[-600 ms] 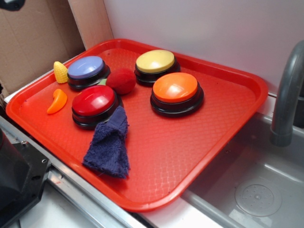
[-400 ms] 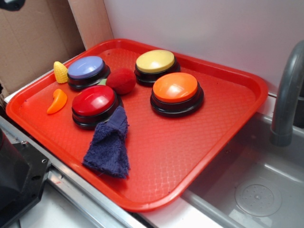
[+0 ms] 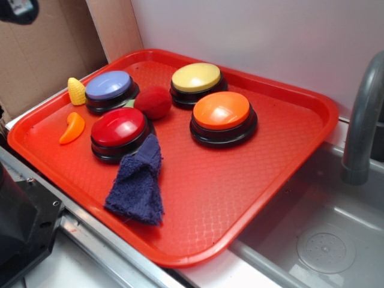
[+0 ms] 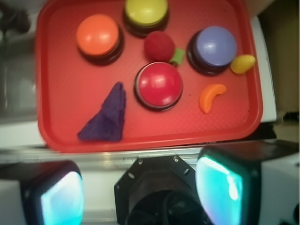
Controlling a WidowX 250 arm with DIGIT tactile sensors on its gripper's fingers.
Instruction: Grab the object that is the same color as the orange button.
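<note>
The object, a small glossy orange crescent toy [image 3: 72, 128] [image 4: 212, 97], lies on the red tray [image 3: 240, 180] near its left edge, beside the red-topped button. The orange button [image 3: 221, 111] [image 4: 97, 34] stands toward the tray's back right. In the wrist view my gripper [image 4: 140, 192] hovers high above the tray's front edge, over the black robot base, and it is open with nothing between its teal pads [image 4: 63, 199]. In the exterior view only a dark piece of the gripper [image 3: 18, 9] shows at the top left corner.
Also on the tray are a red button [image 3: 118, 127], a purple button [image 3: 108, 85], a yellow button [image 3: 195, 77], a fuzzy red ball [image 3: 153, 102], a yellow corn cob [image 3: 76, 91] and a blue cloth [image 3: 139, 183]. A sink [image 3: 324, 240] with a grey faucet [image 3: 363, 120] lies to the right.
The piece of gripper at the top left corner of the exterior view has come slightly further into view. Nothing on the tray has moved.
</note>
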